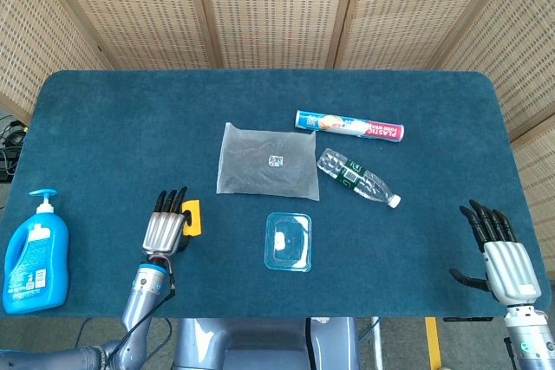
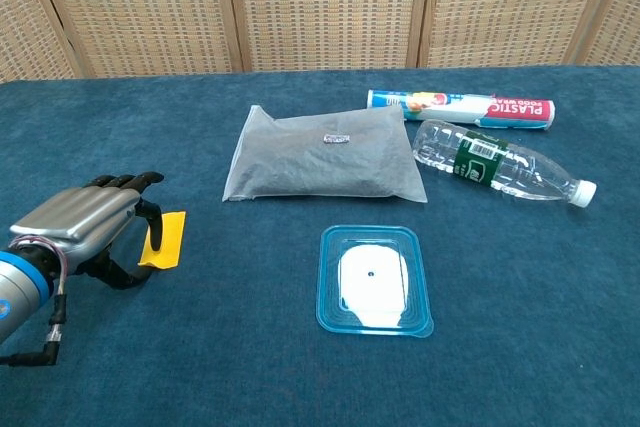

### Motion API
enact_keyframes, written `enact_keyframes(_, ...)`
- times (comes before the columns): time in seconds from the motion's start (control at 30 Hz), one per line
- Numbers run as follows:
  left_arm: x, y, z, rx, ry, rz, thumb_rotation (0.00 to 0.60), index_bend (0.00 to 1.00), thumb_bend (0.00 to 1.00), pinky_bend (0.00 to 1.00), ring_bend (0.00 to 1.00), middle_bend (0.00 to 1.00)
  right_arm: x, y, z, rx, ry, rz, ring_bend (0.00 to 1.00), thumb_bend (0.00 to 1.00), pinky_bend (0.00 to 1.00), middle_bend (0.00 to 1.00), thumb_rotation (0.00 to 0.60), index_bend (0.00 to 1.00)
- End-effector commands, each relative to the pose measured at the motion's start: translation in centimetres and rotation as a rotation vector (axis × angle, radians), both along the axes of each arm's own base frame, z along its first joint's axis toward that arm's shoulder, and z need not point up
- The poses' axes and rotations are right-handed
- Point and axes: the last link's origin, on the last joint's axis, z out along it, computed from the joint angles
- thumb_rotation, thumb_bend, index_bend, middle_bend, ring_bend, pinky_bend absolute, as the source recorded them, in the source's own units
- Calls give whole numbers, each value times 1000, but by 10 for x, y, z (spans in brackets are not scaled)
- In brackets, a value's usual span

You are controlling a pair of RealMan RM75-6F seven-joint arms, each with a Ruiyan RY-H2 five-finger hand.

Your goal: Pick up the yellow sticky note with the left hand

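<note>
One grey pouch [image 2: 322, 154] near the yellow sticky note [image 2: 168, 238].

Bright, even light, soft faint shadows, both views sharp, mild glare on the clear bottle [image 2: 495, 172]

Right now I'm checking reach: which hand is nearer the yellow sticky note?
Left. The left hand is right beside the yellow sticky note, fingers overlapping its edge. The right hand hovers over the table's far right.
</note>
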Motion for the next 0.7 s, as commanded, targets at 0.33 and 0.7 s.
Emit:
enact_keyframes(0.33, 1, 0, -1, -7, -7, -2, 600, 625, 410, 0, 0, 0, 0, 0, 0, 0, 1, 1, 0, 0, 0, 0, 600, 0)
enact_keyframes(0.7, 0, 1, 0, -9, -16, 4, 600, 662, 423, 0, 0, 0, 0, 0, 0, 0, 1, 0, 0, 0, 0, 0, 600, 0)
